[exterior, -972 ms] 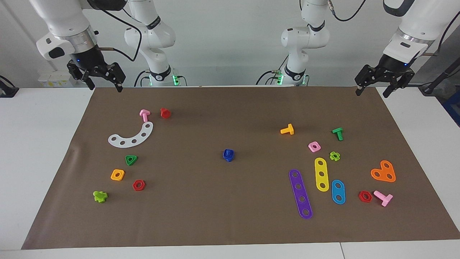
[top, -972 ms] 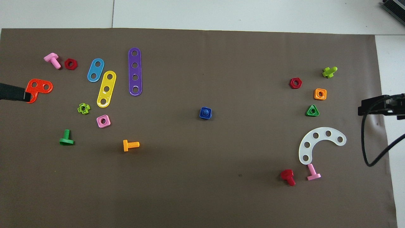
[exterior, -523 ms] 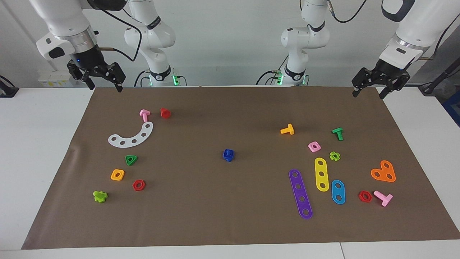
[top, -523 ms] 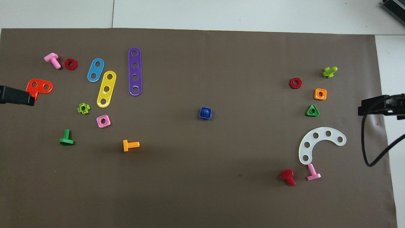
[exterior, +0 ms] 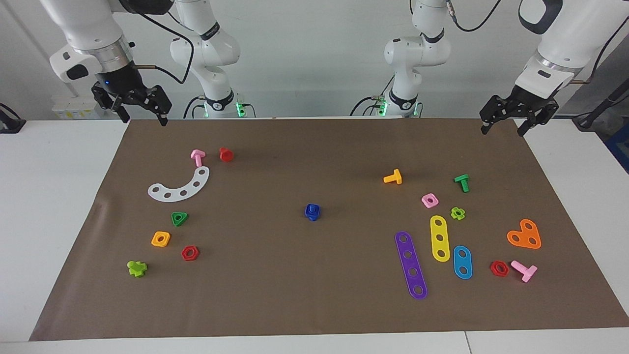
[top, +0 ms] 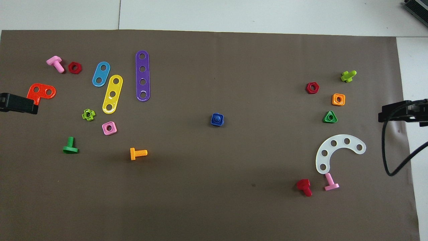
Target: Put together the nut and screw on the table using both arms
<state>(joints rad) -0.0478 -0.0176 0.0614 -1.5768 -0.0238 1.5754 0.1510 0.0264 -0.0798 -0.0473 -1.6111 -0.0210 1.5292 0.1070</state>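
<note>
The blue nut [exterior: 312, 210] is sitting on its screw [exterior: 312, 217] mid-mat, while the left gripper [exterior: 504, 125] and right gripper [exterior: 142, 118] are hanging open and empty over the mat's [exterior: 314, 305] corners.

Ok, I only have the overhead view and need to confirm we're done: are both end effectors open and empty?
Observer: In the facing view, the left end effector hangs open and empty above the mat's robot-side edge.
Operator: And the right one?
Observer: The right end effector is open and empty too, raised over its own corner of the mat.
Operator: How does the blue pair sit?
Observer: It stands upright. The nut is on the screw, whose stem tip pokes up through it.
</note>
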